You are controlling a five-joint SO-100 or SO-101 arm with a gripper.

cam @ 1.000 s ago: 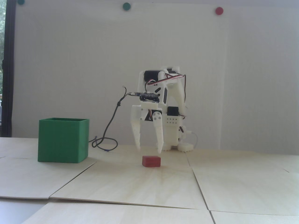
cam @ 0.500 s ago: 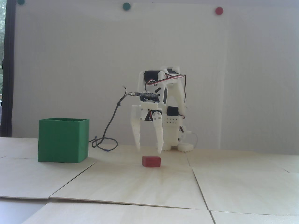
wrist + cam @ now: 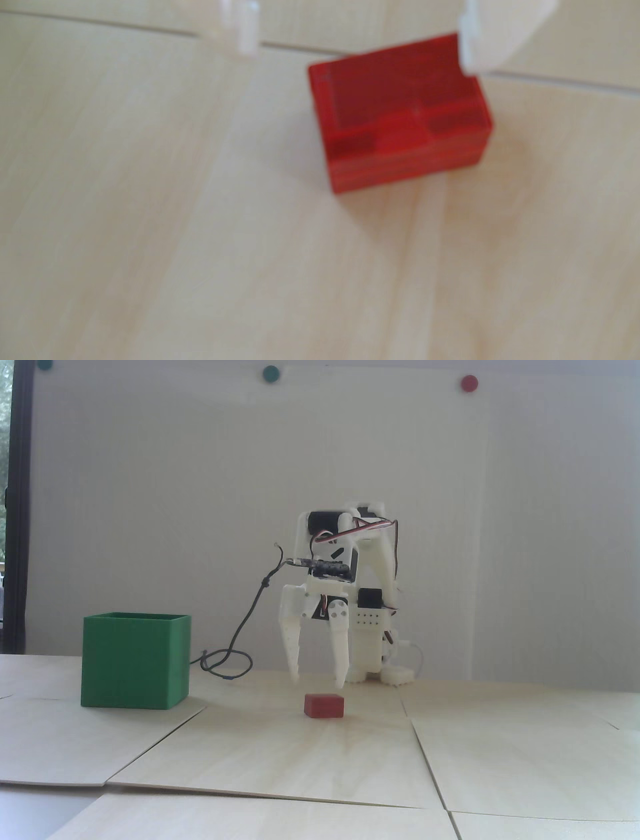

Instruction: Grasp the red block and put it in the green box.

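Clearly the approach is under way: in the fixed view the gripper (image 3: 318, 684) hangs low at centre, jaws spread and empty, just above the red block (image 3: 324, 706) on the table (image 3: 500, 760). The green box (image 3: 135, 661) stands at left, its inside hidden. In the wrist view the block (image 3: 398, 114) sits right of centre between the fingertips (image 3: 246, 31), so descending needs a rightward shift first.

A white end effector (image 3: 318, 682) hangs with fingers spread just above the red block (image 3: 324, 706) on the pale table (image 3: 300, 760); the green box (image 3: 135, 660) stands well apart, far left.
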